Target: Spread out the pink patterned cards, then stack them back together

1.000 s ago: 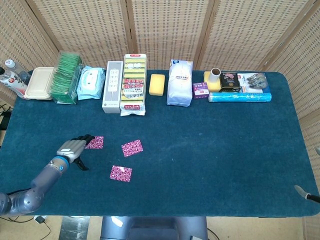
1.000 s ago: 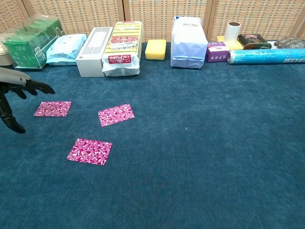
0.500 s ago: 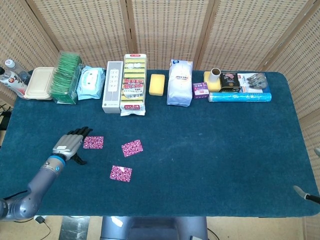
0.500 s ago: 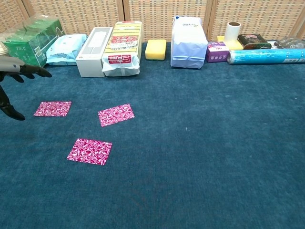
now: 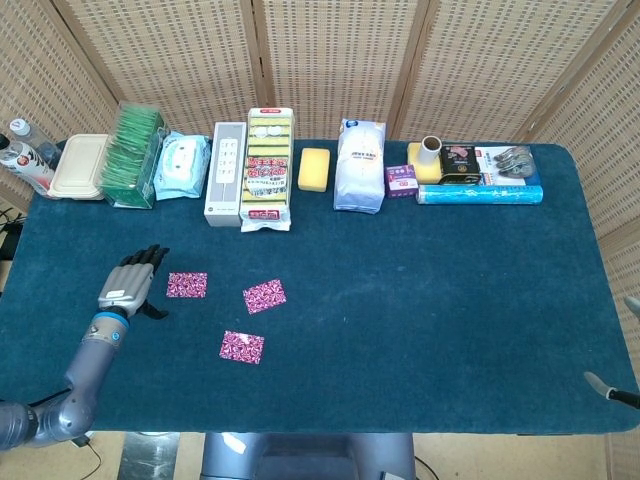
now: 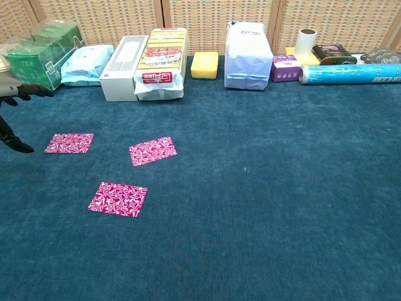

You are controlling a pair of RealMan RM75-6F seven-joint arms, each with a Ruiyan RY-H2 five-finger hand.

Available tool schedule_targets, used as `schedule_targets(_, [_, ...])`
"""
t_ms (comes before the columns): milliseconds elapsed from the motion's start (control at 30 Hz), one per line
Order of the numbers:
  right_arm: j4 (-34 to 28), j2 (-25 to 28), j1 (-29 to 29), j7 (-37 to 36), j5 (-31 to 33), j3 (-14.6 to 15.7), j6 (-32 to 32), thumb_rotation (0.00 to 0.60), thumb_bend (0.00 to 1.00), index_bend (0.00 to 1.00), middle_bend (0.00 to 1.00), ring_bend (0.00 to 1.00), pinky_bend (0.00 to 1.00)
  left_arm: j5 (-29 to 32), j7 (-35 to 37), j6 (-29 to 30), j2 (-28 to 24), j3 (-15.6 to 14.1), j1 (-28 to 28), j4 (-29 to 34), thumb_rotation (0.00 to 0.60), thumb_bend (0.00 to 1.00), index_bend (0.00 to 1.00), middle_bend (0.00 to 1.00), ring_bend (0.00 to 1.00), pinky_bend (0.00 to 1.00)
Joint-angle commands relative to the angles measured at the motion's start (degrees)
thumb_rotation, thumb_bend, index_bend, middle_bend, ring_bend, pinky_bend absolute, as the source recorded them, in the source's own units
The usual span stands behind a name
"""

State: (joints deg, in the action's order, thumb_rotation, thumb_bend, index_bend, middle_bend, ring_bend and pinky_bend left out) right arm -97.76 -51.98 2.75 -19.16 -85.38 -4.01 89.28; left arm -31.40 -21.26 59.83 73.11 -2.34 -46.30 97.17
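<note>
The head view is looking steeply down over the whole table; the chest view is sitting lower (and nearer), sharing its middle.

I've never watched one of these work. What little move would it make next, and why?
Probably the left hand reaches back to the nearest pink card to begin stacking. All three cards lie apart on the table, so spreading looks done, and that hand hovers open just left of it, holding nothing.
</note>
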Motion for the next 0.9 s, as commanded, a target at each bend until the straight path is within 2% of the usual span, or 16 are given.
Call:
schedule_targets(33, [0.0,0.0,0.0,0.0,-0.1,0.1,-0.1,0.600,0.00,0.08,0.00,0.00,0.00,1.0,-0.3,-0.1,1.2,1.0,0.3,-1.3,0.600,0.17,0.02,0.00,0.00,0.07])
schedule_targets(400, [0.0,0.1,-0.2,-0.4,0.1,0.0,-0.2,0.600,0.00,0.08,0.00,0.00,0.00,4.9,-5.2,0.6,7.9,4.4,-0.4,-6.9,0.600,0.18,0.11,0.00,0.00,0.07])
schedule_targets(900, [0.3,0.2,-0.1,-1.2,-0.1,0.1,0.1,0.600,0.01,0.08,0.00,0.00,0.00,6.2,-10.4,2.1,11.0,6.3,0.2,-7.8,0.600,0.18,0.14,0.00,0.00,0.07])
